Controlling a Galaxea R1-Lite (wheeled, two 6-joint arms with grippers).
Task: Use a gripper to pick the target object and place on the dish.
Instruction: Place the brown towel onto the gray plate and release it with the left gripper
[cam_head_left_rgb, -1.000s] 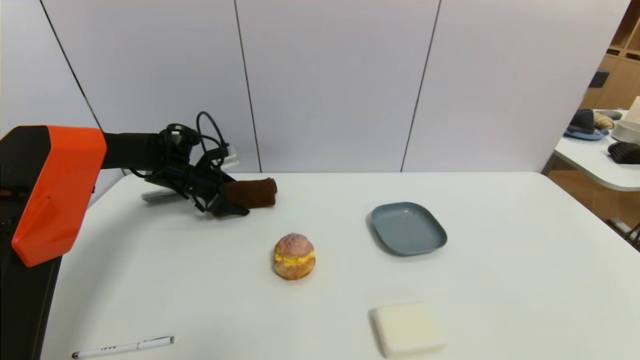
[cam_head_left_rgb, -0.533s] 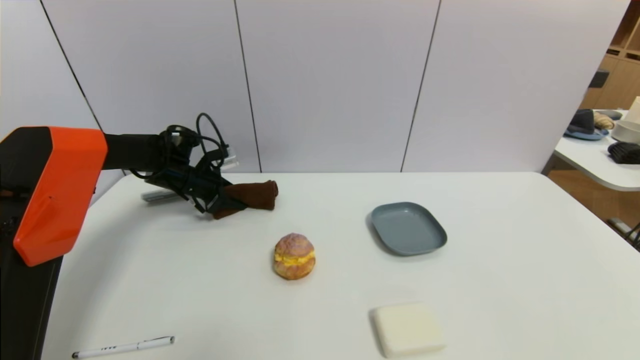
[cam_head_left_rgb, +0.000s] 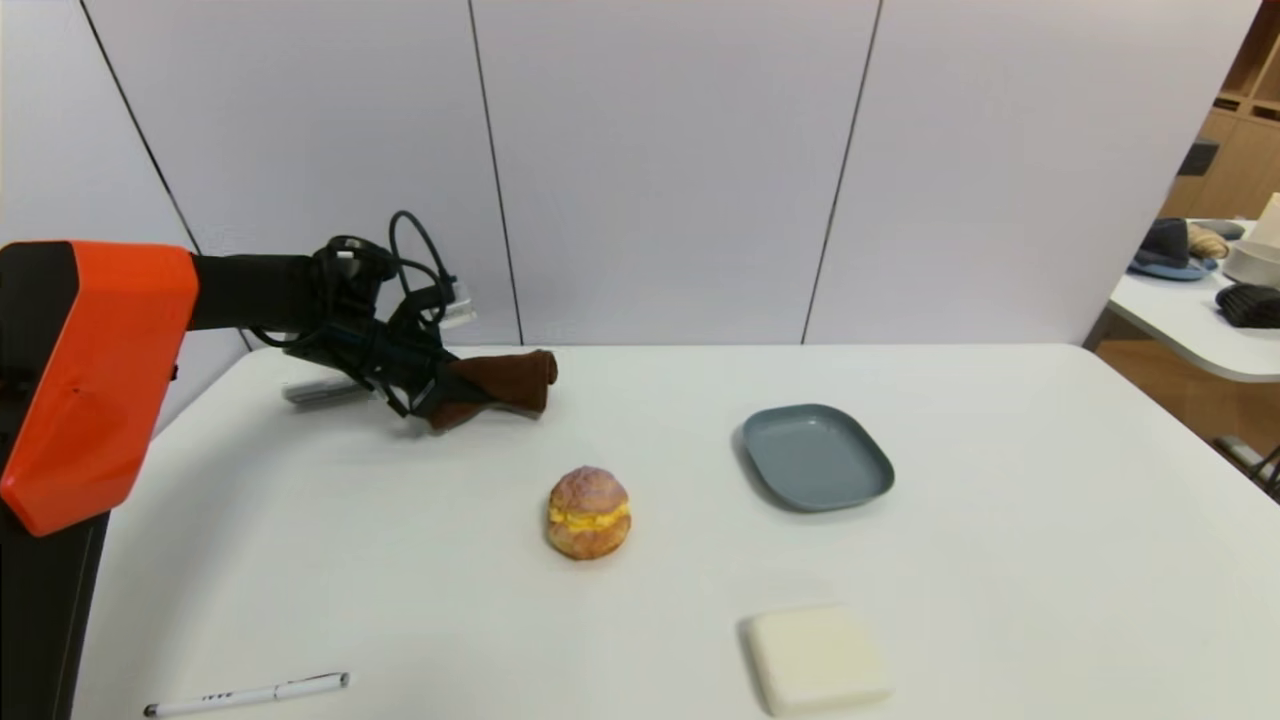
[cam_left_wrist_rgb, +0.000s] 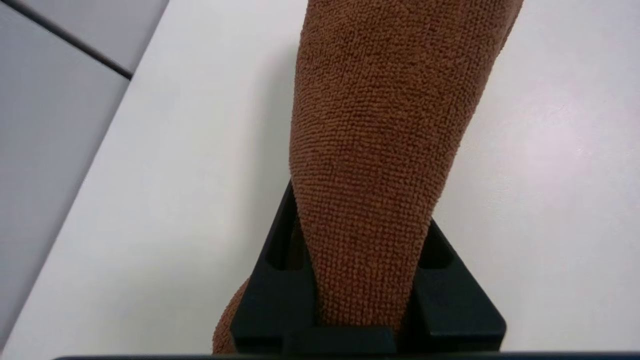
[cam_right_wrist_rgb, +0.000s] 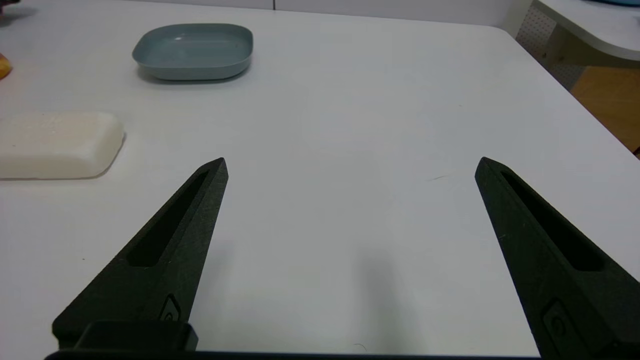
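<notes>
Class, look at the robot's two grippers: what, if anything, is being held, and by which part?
The left gripper is shut on one end of the brown towel. The right gripper is open, holding nothing.

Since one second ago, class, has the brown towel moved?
Yes. The brown towel, clamped in the left gripper, rose slightly toward the wall seam; the bun stayed put.

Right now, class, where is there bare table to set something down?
Free: between dish and the table's right edge; between bun and pen. Crowded: far left corner, where the left gripper clamps the towel.
</notes>
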